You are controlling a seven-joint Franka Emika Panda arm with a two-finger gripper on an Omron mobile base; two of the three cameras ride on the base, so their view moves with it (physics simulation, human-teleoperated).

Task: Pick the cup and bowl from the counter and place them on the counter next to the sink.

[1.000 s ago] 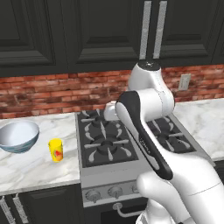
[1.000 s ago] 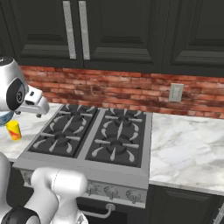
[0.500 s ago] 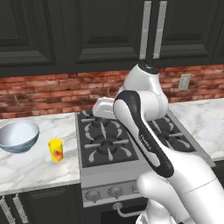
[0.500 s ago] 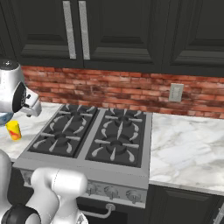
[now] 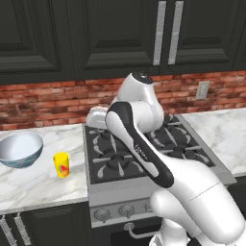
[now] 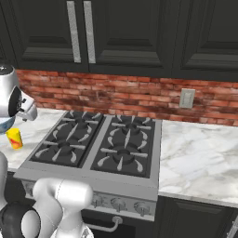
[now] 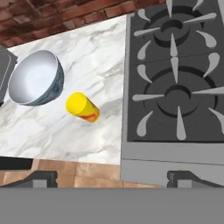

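White marble counter fills the lower left of the left base frame, stove beside it. Bowl sits far left, yellow cup just right of it. My hand is spread wide, holding nothing.

From the left base camera, the bowl runs off the left edge, so its far side is lost, and the arm covers much of the stove behind it. From the right base camera, the cup stands clear below the arm's white housing, and the bowl shows only as a blue-grey sliver beneath it. In the hand view, the sink is a grey corner cut by the left edge, and the red mark on the cup is too blurred to read.
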